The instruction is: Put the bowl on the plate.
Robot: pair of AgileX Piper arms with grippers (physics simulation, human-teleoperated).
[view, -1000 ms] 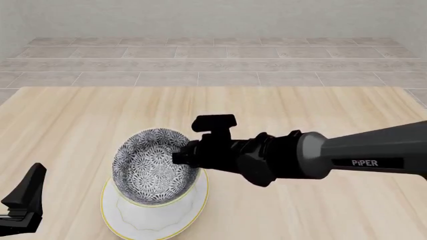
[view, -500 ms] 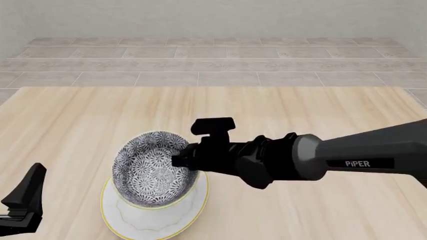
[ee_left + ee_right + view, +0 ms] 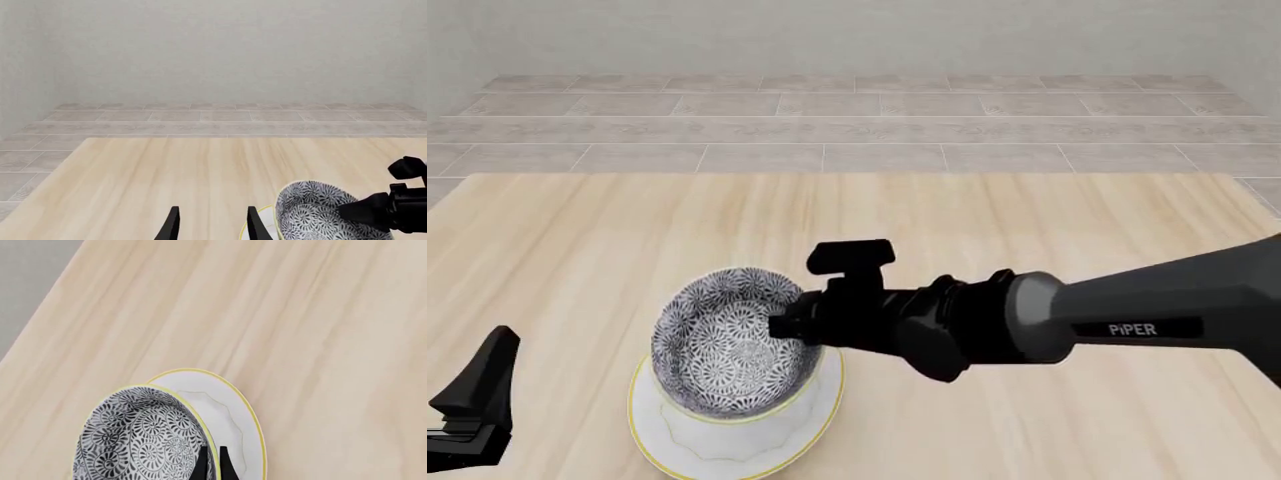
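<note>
Lower now than a second ago, my right hand [image 3: 790, 325] has brought the bowl [image 3: 734, 345] down a little, and the bowl sits flatter over the plate [image 3: 737, 436] than it did before. My left hand [image 3: 474, 405] has not moved from its spot at the near left corner.

My right hand is pinched tight on the bowl's right side. In the right wrist view I see its two fingers [image 3: 222, 465] close together with the thin yellow rim of the bowl [image 3: 143, 435] between them, one finger inside the bowl and one outside. So the bowl starts right at the fingertips and spreads away from the hand, toward the left in the front view. It leans a bit, with its open side tipped toward the camera.

Under the bowl lies the plate [image 3: 223, 412], white with a yellow edge. The bowl is over the middle of it, and the plate sticks out all around on the near side. I cannot tell if the bowl's bottom is touching the plate yet.

My left hand [image 3: 210, 225] is open, with its two dark fingers apart and nothing between them. It is well apart from the bowl [image 3: 320, 212], which shows off to one side in the left wrist view, with the right arm [image 3: 390, 207] reaching to it.

Both things rest over the pale wooden surface [image 3: 988, 230].
</note>
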